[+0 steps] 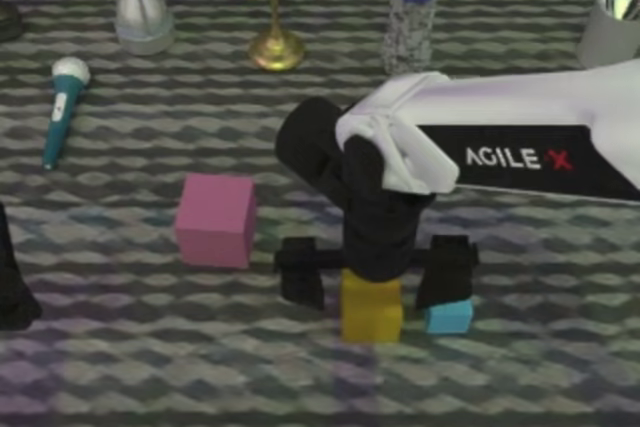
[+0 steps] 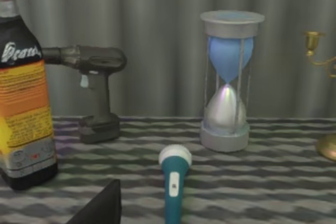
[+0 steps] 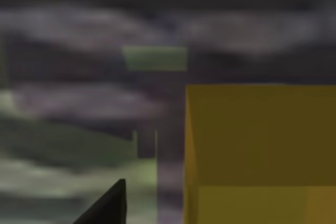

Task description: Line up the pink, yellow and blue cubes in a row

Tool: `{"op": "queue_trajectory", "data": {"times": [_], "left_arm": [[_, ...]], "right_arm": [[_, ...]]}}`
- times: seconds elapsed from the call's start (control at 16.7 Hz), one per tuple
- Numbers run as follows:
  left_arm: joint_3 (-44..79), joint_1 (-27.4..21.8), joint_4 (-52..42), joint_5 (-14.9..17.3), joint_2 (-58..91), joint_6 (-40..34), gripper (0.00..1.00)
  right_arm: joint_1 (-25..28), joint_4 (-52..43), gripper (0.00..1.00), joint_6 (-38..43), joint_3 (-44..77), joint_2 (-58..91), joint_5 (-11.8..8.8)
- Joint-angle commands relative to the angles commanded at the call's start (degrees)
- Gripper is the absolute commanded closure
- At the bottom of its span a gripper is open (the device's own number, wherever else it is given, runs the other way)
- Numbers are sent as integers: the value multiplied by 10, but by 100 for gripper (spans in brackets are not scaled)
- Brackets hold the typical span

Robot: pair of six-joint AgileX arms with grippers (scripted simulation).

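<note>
Right over the yellow cube (image 1: 371, 311) your right hand (image 1: 377, 285) hangs, fingers spread wide, blue cube (image 1: 449, 318) just beside.

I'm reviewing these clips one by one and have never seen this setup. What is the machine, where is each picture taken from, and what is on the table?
It is a simulated pair of AgileX arms at a patterned table. The top view looks down from above; the other two come from cameras on the wrists. The right gripper hangs over the yellow cube, fingers spread wide to either side, holding nothing. The blue cube sits just right of it, the pink cube farther left. The left arm is parked at the left edge. Its camera shows a microphone, hourglass, drill and bottle.
</note>
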Motion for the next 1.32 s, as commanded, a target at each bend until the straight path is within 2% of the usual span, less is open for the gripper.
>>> {"op": "queue_trajectory", "data": {"times": [0.48, 0.9, 1.08, 1.32], "left_arm": [[0, 0, 0, 0, 0, 0, 0], [5, -1, -3, 0, 5, -1, 0], [51, -11, -31, -2, 53, -11, 0], [175, -40, -113, -3, 196, -36, 0]], "right_arm": [[6, -128, 0, 0, 81, -44, 0], [1, -132, 0, -3, 81, -53, 2], [-24, -106, 0, -28, 40, -106, 20], [-81, -35, 0, -95, -71, -260, 54]]}}
